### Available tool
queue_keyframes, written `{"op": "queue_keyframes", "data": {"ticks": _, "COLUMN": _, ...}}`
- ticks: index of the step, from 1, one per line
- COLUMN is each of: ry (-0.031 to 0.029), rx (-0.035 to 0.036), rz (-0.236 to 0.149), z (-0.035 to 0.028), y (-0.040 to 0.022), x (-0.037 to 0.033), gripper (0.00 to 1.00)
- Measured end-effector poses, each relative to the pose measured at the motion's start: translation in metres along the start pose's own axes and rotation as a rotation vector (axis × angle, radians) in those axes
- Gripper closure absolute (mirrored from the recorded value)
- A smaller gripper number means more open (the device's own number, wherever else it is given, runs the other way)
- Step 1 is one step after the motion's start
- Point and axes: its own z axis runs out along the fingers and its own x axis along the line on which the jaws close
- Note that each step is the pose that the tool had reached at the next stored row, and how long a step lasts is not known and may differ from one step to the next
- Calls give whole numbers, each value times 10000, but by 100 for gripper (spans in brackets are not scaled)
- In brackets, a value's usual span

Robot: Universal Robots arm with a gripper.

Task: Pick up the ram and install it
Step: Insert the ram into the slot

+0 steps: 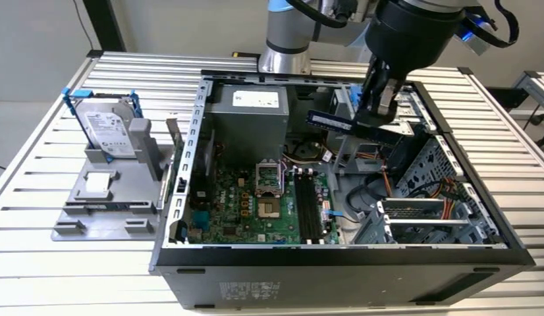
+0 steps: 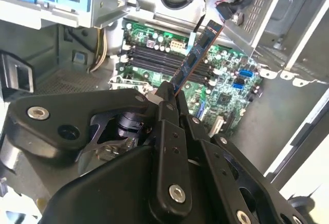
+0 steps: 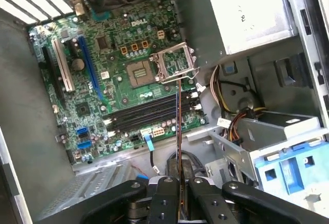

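Observation:
The ram [image 1: 331, 121] is a thin dark stick with a bluish label, and my gripper [image 1: 371, 122] is shut on the middle of it. It hangs in the air over the open computer case [image 1: 180, 197], above and behind the black memory slots [image 1: 309, 205] on the green motherboard. In the second wrist view the ram [image 2: 199, 47] juts out from the shut gripper [image 2: 172, 94] toward the slots [image 2: 154, 59]. In the first wrist view the ram [image 3: 178, 126] is seen edge-on, crossing the slots [image 3: 144, 113] from the gripper [image 3: 179, 185].
A silver hard drive in a blue bracket [image 1: 105, 124] stands on a grey fixture [image 1: 101, 210] at the exterior view's left, on the slatted table. Inside the case are the power supply [image 1: 250, 112], the open processor socket [image 1: 267, 191], cables and a metal drive cage [image 1: 430, 210].

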Motion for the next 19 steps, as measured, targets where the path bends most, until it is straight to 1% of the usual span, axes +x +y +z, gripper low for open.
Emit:
{"op": "queue_keyframes", "data": {"ticks": 4, "ry": -24, "rx": 36, "rz": 575, "z": 0, "y": 0, "x": 0, "gripper": 100}}
{"op": "queue_keyframes", "data": {"ticks": 9, "ry": -32, "rx": 82, "rz": 1182, "z": 2, "y": 0, "x": 1, "gripper": 100}}
{"op": "queue_keyframes", "data": {"ticks": 16, "ry": 32, "rx": 175, "rz": 2014, "z": 5, "y": 0, "x": 0, "gripper": 100}}
{"op": "queue_keyframes", "data": {"ticks": 19, "ry": 47, "rx": 211, "rz": 2396, "z": 6, "y": 0, "x": 1, "gripper": 100}}
